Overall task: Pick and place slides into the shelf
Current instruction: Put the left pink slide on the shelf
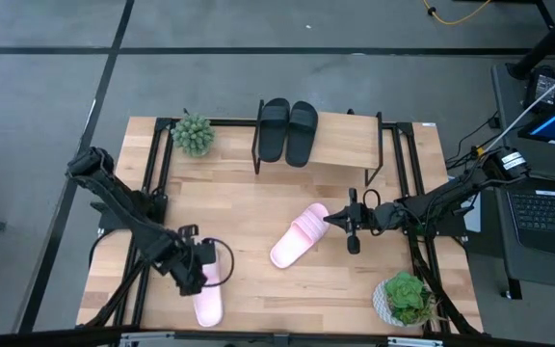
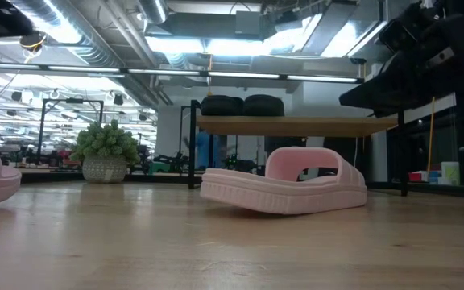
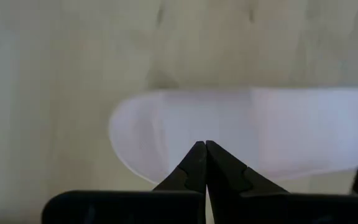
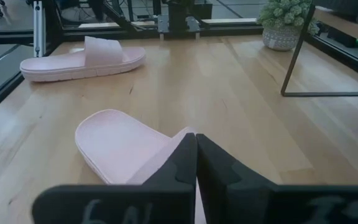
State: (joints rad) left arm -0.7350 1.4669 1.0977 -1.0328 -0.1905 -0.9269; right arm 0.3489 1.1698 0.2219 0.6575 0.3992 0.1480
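Left end effector (image 1: 203,262) and right end effector (image 1: 340,220) both closed.

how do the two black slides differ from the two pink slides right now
Place: the black slides sit on the shelf; the pink slides lie on the table.
Arrangement: the black slides lie side by side, touching; the pink slides lie apart, one near each claw.
Colour: black versus light pink.
Shared: all are open-toe slides.

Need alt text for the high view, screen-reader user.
Top-down view of a wooden table: two black slides sit on the shelf at the far edge, and two pink slides lie on the tabletop. The shut right gripper is above the middle pink slide; the shut left gripper is over the near-left pink slide.
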